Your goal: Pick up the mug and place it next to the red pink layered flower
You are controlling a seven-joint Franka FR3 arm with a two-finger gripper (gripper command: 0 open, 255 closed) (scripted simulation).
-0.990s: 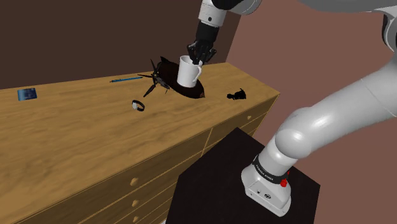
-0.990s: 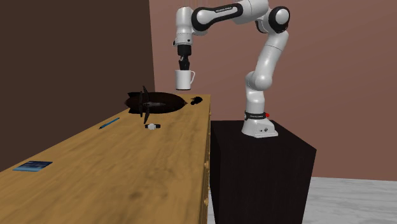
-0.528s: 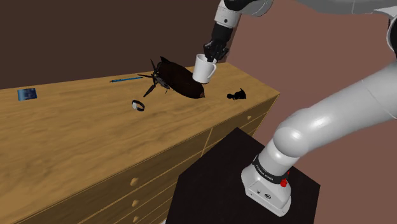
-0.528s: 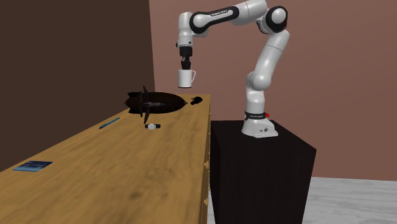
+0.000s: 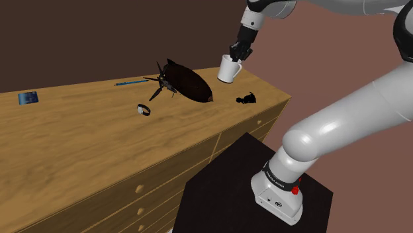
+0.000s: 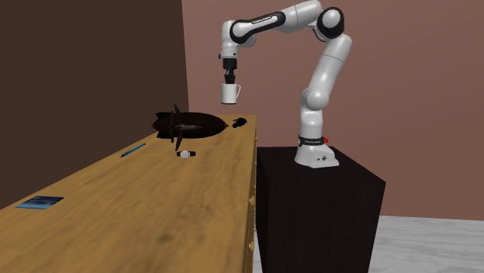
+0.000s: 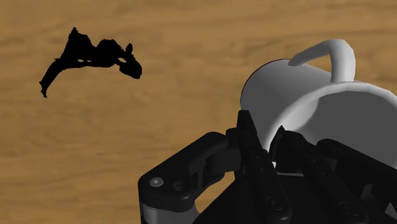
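Mug (image 5: 229,68), white, hangs in air above the far end of the wooden tabletop (image 5: 79,139), clear of the surface, gripped at its rim from above. The jaws are clamped on the mug wall, one finger inside and one outside. In the wrist view the mug (image 7: 318,102) is partly covered by the black hand, w/ its handle sticking out on the far side. In the second exterior view the mug (image 6: 230,93) sits above and between the flower (image 6: 186,122) and a small black object (image 6: 240,122). The flower (image 5: 185,83) reads as a dark maroon mass w/ black spikes, petals hard to make out. The small black object (image 7: 89,57) is a ragged silhouette, can't tell what it is.
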